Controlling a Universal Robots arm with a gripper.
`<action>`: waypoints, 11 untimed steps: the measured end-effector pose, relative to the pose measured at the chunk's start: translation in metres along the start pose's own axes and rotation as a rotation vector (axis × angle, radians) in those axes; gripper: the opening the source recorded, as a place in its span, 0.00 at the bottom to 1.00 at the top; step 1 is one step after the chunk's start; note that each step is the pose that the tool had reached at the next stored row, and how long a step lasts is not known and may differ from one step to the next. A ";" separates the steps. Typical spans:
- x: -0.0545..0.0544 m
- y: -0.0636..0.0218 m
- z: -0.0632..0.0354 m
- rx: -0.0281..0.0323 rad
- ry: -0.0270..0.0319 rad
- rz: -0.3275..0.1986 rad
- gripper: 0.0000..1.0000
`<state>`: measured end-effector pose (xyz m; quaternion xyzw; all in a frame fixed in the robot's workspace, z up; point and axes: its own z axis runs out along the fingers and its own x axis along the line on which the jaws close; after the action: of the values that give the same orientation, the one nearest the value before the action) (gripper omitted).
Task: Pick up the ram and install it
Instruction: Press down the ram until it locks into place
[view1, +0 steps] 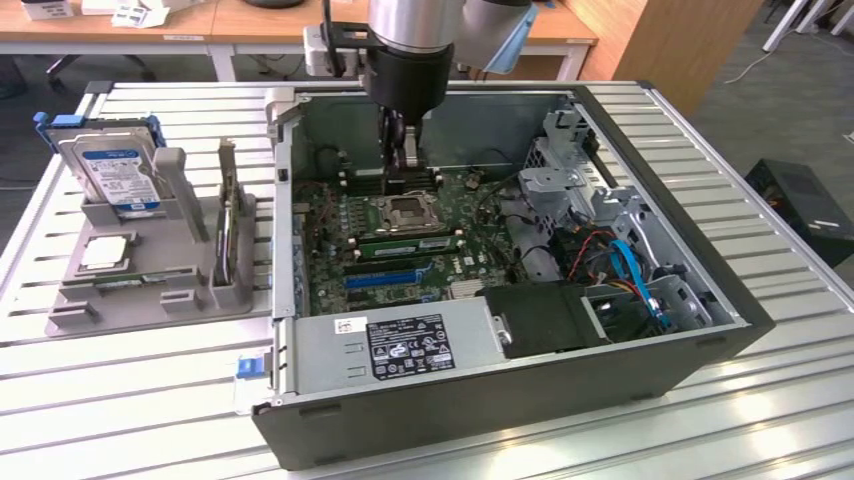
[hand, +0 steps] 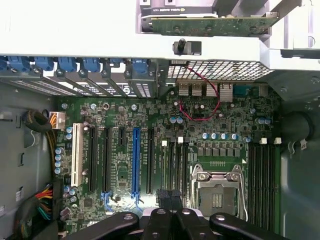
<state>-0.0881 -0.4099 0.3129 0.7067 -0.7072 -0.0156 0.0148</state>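
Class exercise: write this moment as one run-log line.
hand: shut, inside open computer case | near: CPU socket on motherboard | ram in hand: cannot tell

You have one open computer case (view1: 507, 400) on the surface, holding one motherboard (hand: 150, 125) with one processor socket (hand: 216, 187), one long blue slot (hand: 135, 160) and one white slot (hand: 76, 154). Beside the case stands one grey holder (view1: 147, 290) carrying one hard drive (view1: 118, 170) and one square silver chip (view1: 104, 254).
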 end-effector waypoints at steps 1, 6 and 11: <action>0.000 0.0000 0.0000 0.0000 0.0000 0.000 0.11; 0.000 -0.0016 -0.0002 -0.0001 0.0008 0.000 0.11; 0.000 -0.0045 -0.0003 -0.0001 0.0012 0.000 0.11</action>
<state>-0.0836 -0.4100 0.3130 0.7067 -0.7072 -0.0152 0.0153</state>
